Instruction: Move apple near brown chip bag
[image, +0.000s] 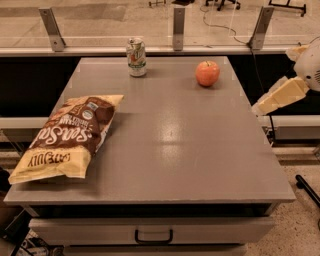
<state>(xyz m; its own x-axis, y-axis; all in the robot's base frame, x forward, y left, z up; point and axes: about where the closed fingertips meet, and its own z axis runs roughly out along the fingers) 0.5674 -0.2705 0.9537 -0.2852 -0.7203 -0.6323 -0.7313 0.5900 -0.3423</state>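
Gripper (267, 102): hung in air beyond table's right edge, pale and blocky, touched nothing; wide open.
Apple (207, 73): sat far right on table, round, red-orange, smooth; well apart from brown chip bag (67, 135).
Bag: lay flat at near-left edge, crinkly, yellow ends.
Soda can (136, 56): stood upright at far edge, left of apple.
Table (175, 150): grey, matte, faint sheen; drawer (154, 231) with dark handle below.
Behind: glass rail, metal posts (178, 27); speckled floor.
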